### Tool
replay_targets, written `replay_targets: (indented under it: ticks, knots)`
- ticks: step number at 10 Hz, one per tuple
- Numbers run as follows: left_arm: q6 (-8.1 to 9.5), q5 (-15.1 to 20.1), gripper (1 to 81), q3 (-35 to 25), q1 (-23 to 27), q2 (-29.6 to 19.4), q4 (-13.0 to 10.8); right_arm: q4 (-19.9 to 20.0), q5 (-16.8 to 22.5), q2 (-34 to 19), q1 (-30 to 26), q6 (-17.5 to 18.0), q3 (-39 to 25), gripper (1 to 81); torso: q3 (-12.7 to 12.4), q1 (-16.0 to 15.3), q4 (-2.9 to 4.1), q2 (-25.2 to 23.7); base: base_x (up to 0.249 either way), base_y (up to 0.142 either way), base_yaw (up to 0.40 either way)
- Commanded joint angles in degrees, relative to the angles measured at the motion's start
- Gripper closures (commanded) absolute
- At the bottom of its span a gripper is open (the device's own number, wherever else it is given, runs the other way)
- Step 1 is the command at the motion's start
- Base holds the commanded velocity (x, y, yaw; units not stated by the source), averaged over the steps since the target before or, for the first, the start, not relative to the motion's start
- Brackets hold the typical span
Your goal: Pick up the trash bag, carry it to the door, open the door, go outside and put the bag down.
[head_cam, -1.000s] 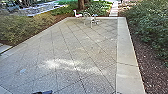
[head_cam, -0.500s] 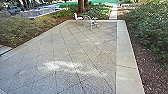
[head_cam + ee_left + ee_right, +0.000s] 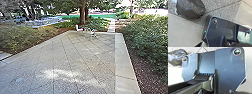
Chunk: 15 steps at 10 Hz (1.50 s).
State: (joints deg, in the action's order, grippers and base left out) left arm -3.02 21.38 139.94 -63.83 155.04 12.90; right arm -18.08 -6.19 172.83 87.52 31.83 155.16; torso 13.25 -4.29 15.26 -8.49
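- The head view had tipped upward over the last second: more of the tree trunk [image 3: 82, 15], the green lawn [image 3: 100, 16] and the shrubs [image 3: 147, 37] had come into it, and the paved yard [image 3: 82, 56] sat lower. That was the camera moving with the robot; the white chairs [image 3: 79, 29] at the far end kept their place on the paving.
- A dark shape at the near edge of the first head view had dropped out of it by now; what it was could not be told.
- The trash bag [image 3: 191, 9] was outdoors, apparently resting on the speckled paving, close to the seam with the smooth pale strip [image 3: 184, 30].
- It lay just beside a corner of the robot's dark plate [image 3: 221, 30]; whether the two touched could not be made out.
- Whether the left hand was wide, narrow or gripping any of the bag, I could not tell; the same went for the right hand.
- For the task, the robot looked to be outside already and the bag very likely set down, with the raised outlook fitting a robot straightening up after a low reach. Only a clean release remained unconfirmed.
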Motion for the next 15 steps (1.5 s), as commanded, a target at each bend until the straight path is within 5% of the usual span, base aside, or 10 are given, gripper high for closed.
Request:
replay_targets:
  ticks: [1, 2, 4, 5, 6, 8, 12, 15]
  knots:
    - [-4.45, -3.54, 1.0, 2.27, -5.02, 4.84, -1.74, 0.06, 3.03, 0.35, -1.42, 0.07, -0.57, 1.0, 0.11, 0.0, -2.13, 0.0, 0.0, 0.0, 0.0]
    - [-4.89, -5.03, 1.0, 2.97, -7.04, 6.77, -2.87, 0.06, 3.03, 0.35, -1.42, 0.07, -0.57, 1.0, -1.55, 0.0, -4.83, 0.0, 0.0, 0.0, 0.0]
    - [-4.89, -5.74, 1.0, 5.52, -9.25, 9.94, -4.55, 0.15, 2.94, 0.35, -1.42, 0.07, -0.57, 1.0, -2.85, 0.02, -7.33, -0.02, 0.0, 0.0, 0.0]
    - [-4.89, -5.83, 1.0, 6.93, -9.95, 11.44, -5.25, 0.06, 2.94, 0.35, -1.42, 0.07, -0.57, 1.0, -3.47, 0.02, -9.17, -0.02, 0.0, 0.0, 0.0]
    - [-4.89, -5.91, 1.0, 8.25, -10.57, 12.84, -5.43, 0.06, 2.85, 0.35, -1.42, 0.07, -0.57, 1.0, -1.97, 0.02, -5.9, -0.02, 0.0, 0.0, 0.0]
    - [-4.89, -9.57, 1.0, 10.17, -13.2, 15.9, -7.6, 0.06, 2.85, 0.35, -1.42, 0.07, -0.57, 1.0, -2.53, 0.05, -8.42, -0.04, 0.0, 0.0, 0.0]
    - [-4.97, -18.39, 1.0, 16.95, -16.11, 21.72, -9.56, -0.11, 2.24, 0.7, -1.33, 0.16, -0.31, 1.0, -2.6, 0.09, -8.46, -0.09, 0.0, 0.0, 0.0]
    - [-4.8, -18.48, 1.0, 17.92, -15.76, 22.86, -9.12, -0.29, 2.06, 0.7, -0.98, -0.01, -0.39, 1.0, -2.62, 0.09, -8.46, -0.09, 0.0, 0.0, 0.0]
